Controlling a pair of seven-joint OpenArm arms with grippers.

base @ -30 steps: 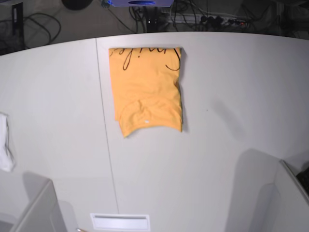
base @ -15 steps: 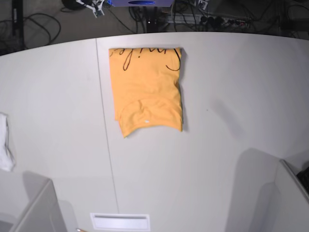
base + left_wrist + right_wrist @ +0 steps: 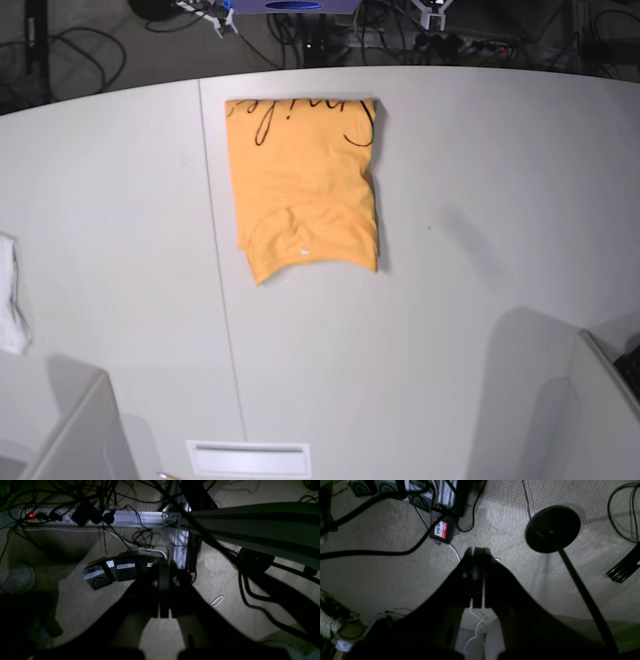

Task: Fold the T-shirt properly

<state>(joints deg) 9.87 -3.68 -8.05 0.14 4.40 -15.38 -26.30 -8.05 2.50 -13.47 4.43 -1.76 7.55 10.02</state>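
The T-shirt (image 3: 305, 185) lies folded into a neat orange-yellow rectangle on the white desk (image 3: 480, 200), toward its far edge, black cursive lettering along the far end and a curved seam showing near the front. Both the left gripper (image 3: 165, 590) and right gripper (image 3: 477, 576) hang over carpeted floor, jaws closed on nothing.

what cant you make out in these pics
- T-shirt: seen in the base view only; the black lettering is cut off by the fold at its far edge, so unreadable, and the layers beneath are hidden.
- White cloth: cropped by the base view's left edge.
- Left tool and right tool: dark silhouettes in the wrist views, shut, over the floor.
- Floor labels: too small to read.
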